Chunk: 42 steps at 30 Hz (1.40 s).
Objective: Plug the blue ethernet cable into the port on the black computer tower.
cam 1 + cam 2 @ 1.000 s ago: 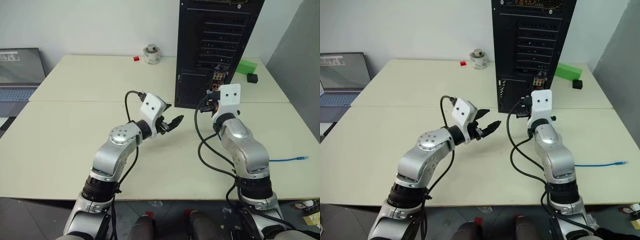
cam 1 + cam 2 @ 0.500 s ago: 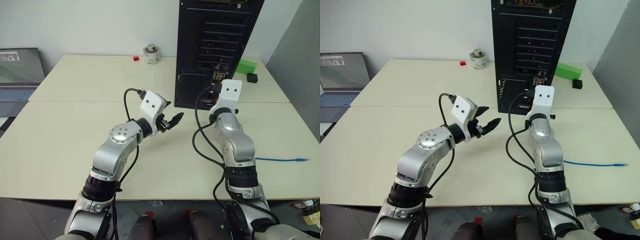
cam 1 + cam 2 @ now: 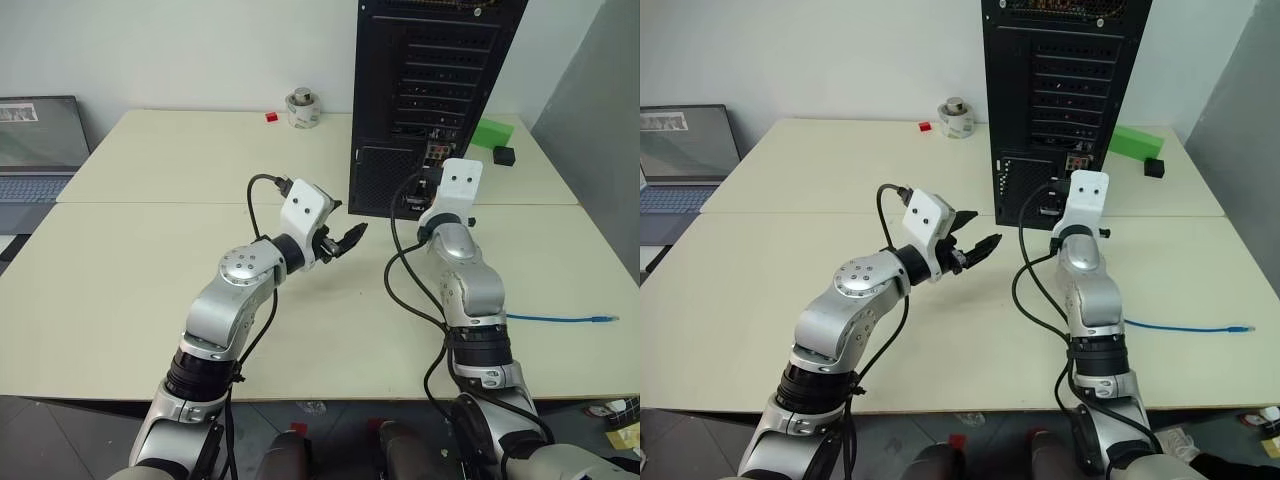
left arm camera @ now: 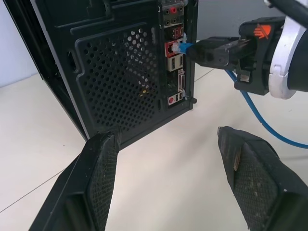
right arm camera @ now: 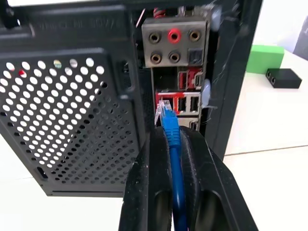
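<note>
The black computer tower (image 3: 430, 90) stands at the back of the table, rear face toward me. My right gripper (image 5: 172, 135) is shut on the blue ethernet cable (image 5: 169, 126) just behind its clear plug. The plug tip rests against the port strip (image 5: 179, 103) beside the mesh grille; whether it is seated I cannot tell. The rest of the cable (image 3: 560, 320) trails over the table at the right. My left gripper (image 3: 346, 240) hovers open and empty to the left of the tower, pointing at the ports.
A grey laptop (image 3: 38, 140) sits at the far left. A tape roll (image 3: 303, 108) and a small red block (image 3: 271, 117) lie at the back. A green block (image 3: 489, 132) and a small black box (image 3: 504, 156) are right of the tower.
My right gripper has pushed forward to the tower's rear face with the plug, and the loose cable on the table still ends in the same place. The left arm has stayed still.
</note>
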Tool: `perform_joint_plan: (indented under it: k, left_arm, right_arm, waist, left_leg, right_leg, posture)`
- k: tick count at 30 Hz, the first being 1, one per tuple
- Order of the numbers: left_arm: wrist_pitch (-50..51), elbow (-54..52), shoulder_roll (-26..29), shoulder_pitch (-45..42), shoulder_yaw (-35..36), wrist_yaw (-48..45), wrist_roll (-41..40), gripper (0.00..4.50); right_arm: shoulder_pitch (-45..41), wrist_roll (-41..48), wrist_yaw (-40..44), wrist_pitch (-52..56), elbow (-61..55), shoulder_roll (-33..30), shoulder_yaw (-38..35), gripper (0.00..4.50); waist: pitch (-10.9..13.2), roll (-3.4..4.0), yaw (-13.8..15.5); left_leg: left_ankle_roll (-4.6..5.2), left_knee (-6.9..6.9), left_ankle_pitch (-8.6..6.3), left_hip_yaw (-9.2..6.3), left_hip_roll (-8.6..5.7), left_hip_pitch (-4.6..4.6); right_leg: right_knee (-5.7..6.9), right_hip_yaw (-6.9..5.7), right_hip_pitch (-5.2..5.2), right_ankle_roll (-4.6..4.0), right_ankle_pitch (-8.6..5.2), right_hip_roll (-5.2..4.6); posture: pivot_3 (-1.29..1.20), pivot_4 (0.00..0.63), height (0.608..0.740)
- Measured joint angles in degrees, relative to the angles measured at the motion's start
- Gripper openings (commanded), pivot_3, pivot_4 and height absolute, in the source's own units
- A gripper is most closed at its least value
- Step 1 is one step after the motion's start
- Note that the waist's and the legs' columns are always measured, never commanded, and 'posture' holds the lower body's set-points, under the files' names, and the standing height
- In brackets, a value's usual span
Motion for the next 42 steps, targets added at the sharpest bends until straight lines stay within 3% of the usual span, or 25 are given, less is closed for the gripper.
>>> perform_joint_plan:
  k: [42]
  left_arm:
    - [0.04,-1.01,0.25,0.01,0.06,-2.46,-3.12,3.38]
  right_arm:
    - [-1.89,-2.09,-1.44,-4.49,5.20,0.46,-0.61,0.00]
  waist:
    - [0.00,0.00,-0.01]
  left_leg:
    - [0.00,-0.01,0.00,0.01,0.00,-0.02]
  right_leg:
    - [0.00,0.01,-0.03,0.00,0.00,-0.07]
  posture:
    - [0.00,0.150,0.740]
